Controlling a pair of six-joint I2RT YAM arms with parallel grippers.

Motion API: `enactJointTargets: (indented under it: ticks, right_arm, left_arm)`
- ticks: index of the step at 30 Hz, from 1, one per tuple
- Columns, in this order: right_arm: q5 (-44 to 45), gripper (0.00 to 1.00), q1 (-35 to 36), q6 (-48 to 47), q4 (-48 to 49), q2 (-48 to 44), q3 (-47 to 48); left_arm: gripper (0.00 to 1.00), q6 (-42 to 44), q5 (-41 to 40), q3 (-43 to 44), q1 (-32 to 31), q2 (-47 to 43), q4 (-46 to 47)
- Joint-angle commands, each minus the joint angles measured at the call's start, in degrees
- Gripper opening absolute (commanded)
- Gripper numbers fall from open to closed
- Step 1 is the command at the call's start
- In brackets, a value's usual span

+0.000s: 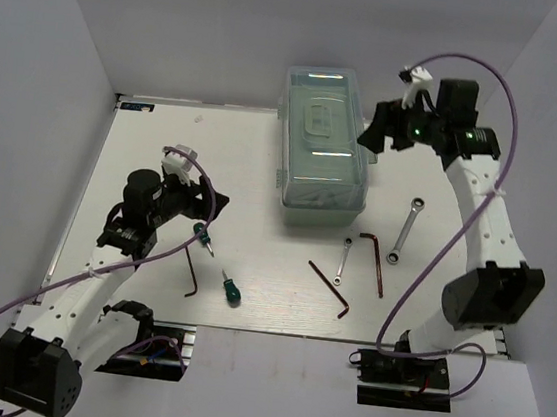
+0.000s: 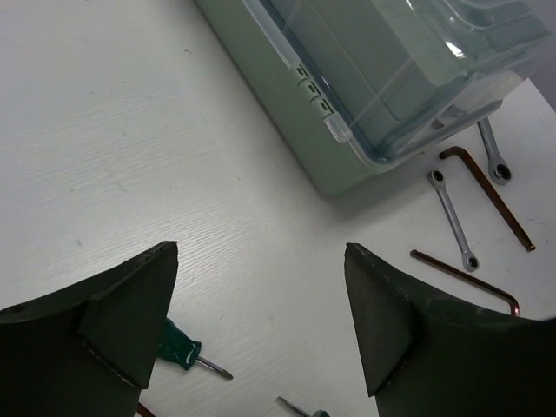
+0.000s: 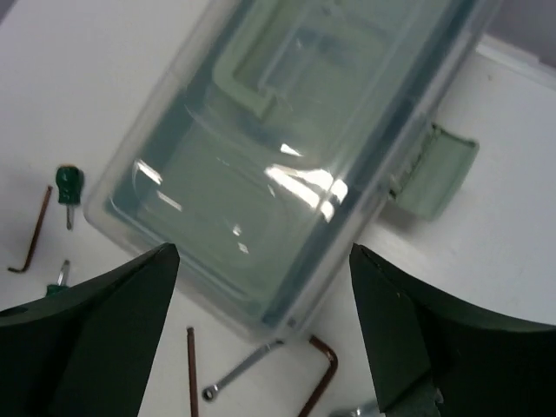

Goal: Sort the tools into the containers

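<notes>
The pale green toolbox (image 1: 327,139) stands at the back centre with its clear lid down. My left gripper (image 1: 210,206) hovers open above a green-handled screwdriver (image 1: 200,237); a second screwdriver (image 1: 231,289) lies nearer the front. A dark hex key (image 1: 191,271) lies between them, and two more hex keys (image 1: 330,287) (image 1: 375,260) lie right of centre. Two silver wrenches (image 1: 341,259) (image 1: 406,223) rest in front of the box. My right gripper (image 1: 380,132) hangs open over the toolbox's right edge. In the left wrist view, the gripper (image 2: 261,261) holds nothing, with the screwdriver (image 2: 178,343) beside its left finger.
White walls enclose the table on the left, back and right. In the right wrist view, the open gripper (image 3: 265,252) looks down on the toolbox lid (image 3: 287,148), and a green latch (image 3: 434,169) sticks out from the box's side. The arm bases sit at the near edge.
</notes>
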Motion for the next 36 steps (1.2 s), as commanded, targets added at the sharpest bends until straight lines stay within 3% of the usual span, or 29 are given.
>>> enactJointTargets:
  ticks: [1, 4, 6, 7, 10, 12, 18, 20, 27, 32, 36]
  right_arm:
    - [1.7, 0.87, 4.0, 2.0, -3.3, 5.8, 10.6]
    - [3.3, 0.80, 6.6, 6.1, 3.4, 11.1, 11.3]
    - [1.5, 0.72, 7.1, 10.4, 7.2, 12.7, 9.9]
    - [1.5, 0.71, 7.5, 11.7, 13.3, 13.5, 9.8]
    - [0.3, 0.70, 8.1, 13.9, 17.0, 16.8, 14.0]
    - [0.6, 0.70, 8.7, 15.8, 18.8, 18.6, 16.4]
    - [-0.5, 0.70, 9.8, 20.7, 22.4, 24.0, 18.7]
    - [-0.5, 0.70, 10.2, 21.8, 22.6, 26.2, 19.5]
    - [4.9, 0.70, 12.5, 23.4, 22.6, 29.2, 20.2]
    - [9.8, 0.70, 14.0, 24.8, 22.1, 30.1, 20.5]
    - [19.4, 0.70, 15.9, 25.0, 19.1, 30.3, 21.7]
  left_arm:
    - [0.88, -0.5, 3.1, 2.0, 0.2, 0.9, 0.8]
    - [0.86, -2.2, 6.7, 1.5, 0.2, 2.2, 3.4]
    - [0.67, -2.8, 9.5, 1.5, 0.2, 4.2, 5.0]
    - [0.64, -2.8, 10.0, 1.5, 0.2, 4.7, 5.7]
    - [0.56, -2.8, 11.1, 1.5, 0.2, 6.1, 6.4]
    - [0.56, -2.2, 11.7, 1.5, 0.2, 6.1, 6.4]
    - [0.83, -5.4, 11.7, 0.3, 0.2, 7.3, 11.5]
    - [0.86, -7.9, 11.1, -0.3, 0.2, 9.1, 14.5]
    - [0.86, -18.7, 13.0, -0.8, -0.4, 19.0, 31.4]
    - [0.84, -21.3, 13.0, 0.2, -0.4, 23.2, 36.5]
    - [0.84, -22.0, 13.0, 2.4, -0.4, 26.4, 39.0]
